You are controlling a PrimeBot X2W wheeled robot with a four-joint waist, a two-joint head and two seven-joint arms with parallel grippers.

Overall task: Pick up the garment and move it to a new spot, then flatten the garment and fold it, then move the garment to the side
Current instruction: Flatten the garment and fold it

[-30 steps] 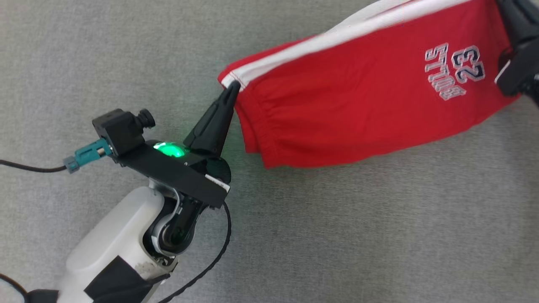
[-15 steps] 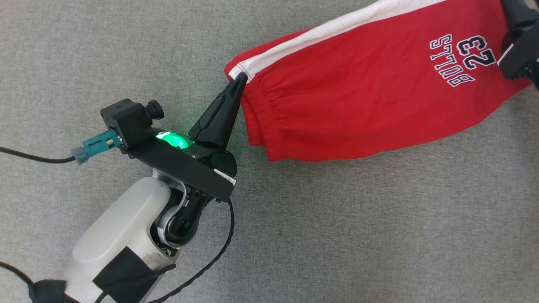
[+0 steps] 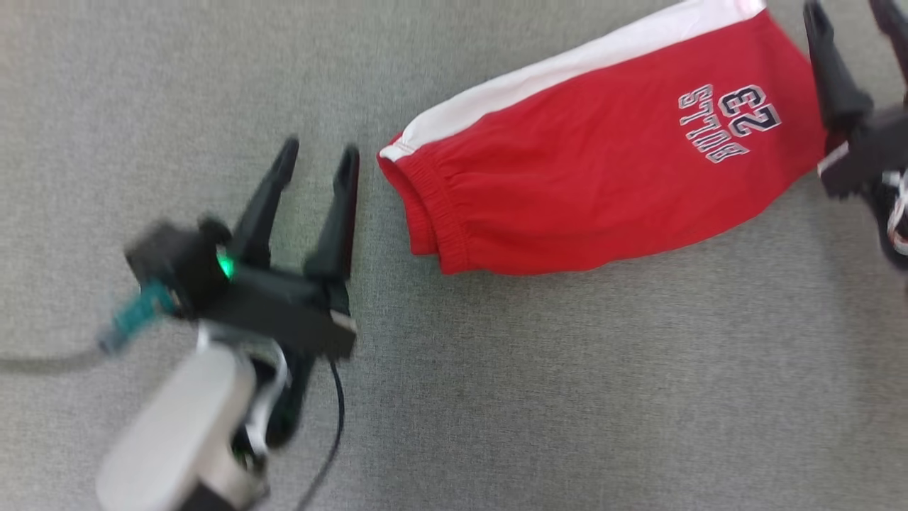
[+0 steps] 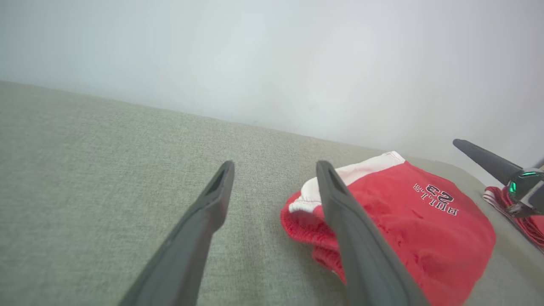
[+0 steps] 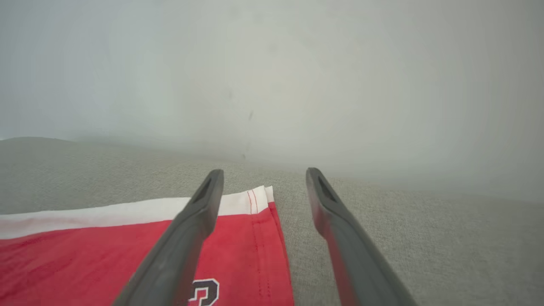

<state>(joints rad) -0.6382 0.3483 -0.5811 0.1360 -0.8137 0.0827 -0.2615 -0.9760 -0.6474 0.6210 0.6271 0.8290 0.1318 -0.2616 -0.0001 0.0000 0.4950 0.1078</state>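
The garment (image 3: 589, 191) is a pair of red shorts with a white side stripe and a "BULLS 23" print, lying folded and slanted on the grey cloth surface (image 3: 567, 397). My left gripper (image 3: 319, 150) stands open just left of the elastic waistband end, apart from it, with nothing between its fingers. In the left wrist view the garment (image 4: 403, 216) lies to the right of my open left gripper (image 4: 275, 165). My right gripper (image 3: 845, 11) is open at the hem end. In the right wrist view the garment (image 5: 106, 255) has its white-striped corner lying under my open right gripper (image 5: 264, 172).
Grey cloth spreads all around the shorts, with wide free room in front and to the left. A pale wall (image 4: 272, 63) rises behind the far edge. A black cable (image 3: 333, 426) trails from my left wrist.
Both grippers have opened and let go of the shorts. The left gripper has drawn back to the left, off the waistband corner. The shorts now lie loose on the cloth.
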